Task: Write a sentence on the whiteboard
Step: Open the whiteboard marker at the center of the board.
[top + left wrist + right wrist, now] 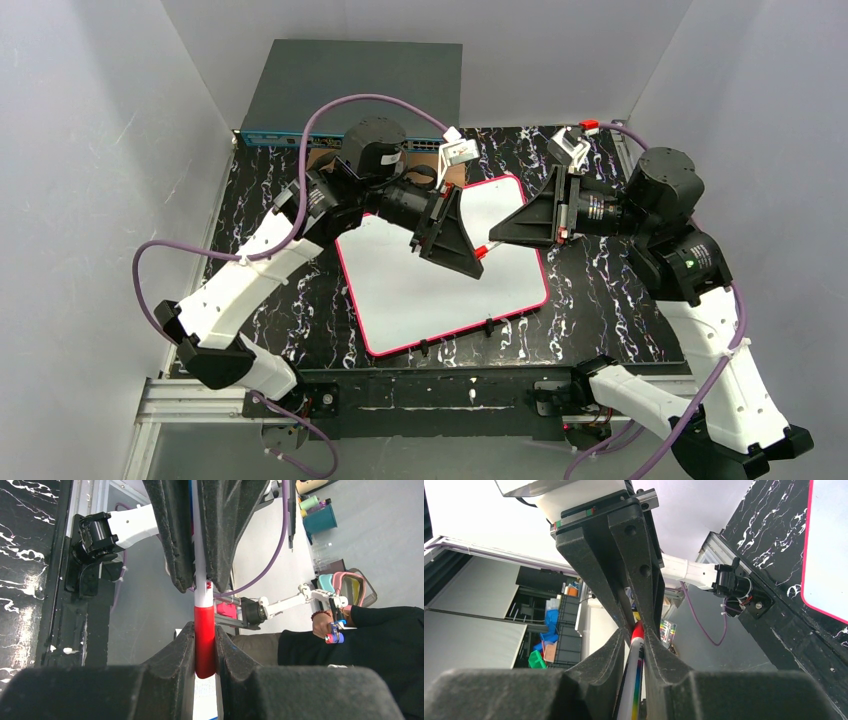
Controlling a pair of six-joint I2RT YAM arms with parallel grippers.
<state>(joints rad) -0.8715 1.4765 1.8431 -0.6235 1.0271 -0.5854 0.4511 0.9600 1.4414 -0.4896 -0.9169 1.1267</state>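
While the left fingers [170,665] clench the marker [204,645] by its red cap above the whiteboard [430,290], the right fingers [599,665] flank its white barrel, grip unclear.

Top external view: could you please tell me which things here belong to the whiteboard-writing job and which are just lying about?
For the job:
- whiteboard
- red-capped marker, held over the board
- left gripper, on the cap end
- right gripper, on the barrel

Lying about:
- grey network switch at the table's far edge
- brown wooden board beside it
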